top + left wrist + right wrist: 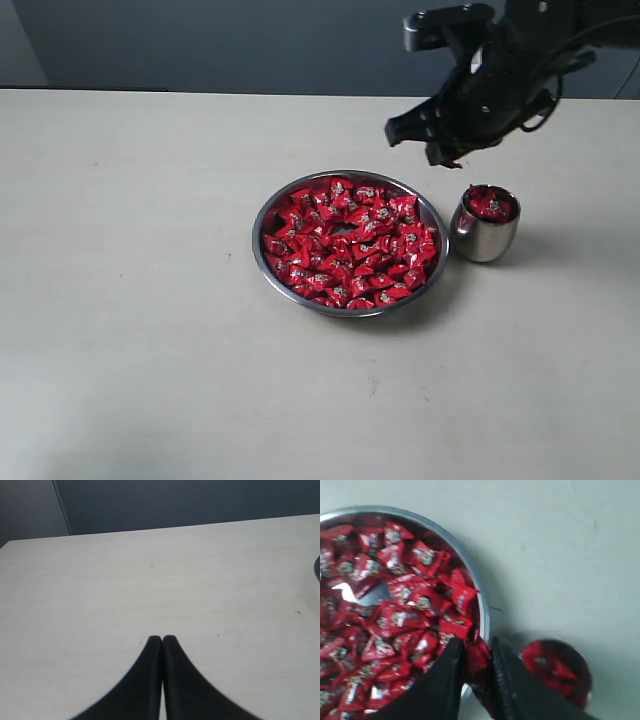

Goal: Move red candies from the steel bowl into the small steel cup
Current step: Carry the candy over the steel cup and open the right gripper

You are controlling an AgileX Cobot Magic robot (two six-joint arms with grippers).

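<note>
Jaws, right: narrow gap, pinching red candy (476, 657).

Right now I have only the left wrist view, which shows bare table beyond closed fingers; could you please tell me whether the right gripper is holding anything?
Observer: Yes, the right gripper is shut on one red candy.
Operator: Thank you. Where is it relative to the cup?
Observer: It hangs in the air by the steel bowl, at the rim on the cup's side, and does not look to be over the small steel cup yet.
Operator: Is there room left in the cup?
Observer: Very little, I think. The red candies in it already reach its rim.
</note>
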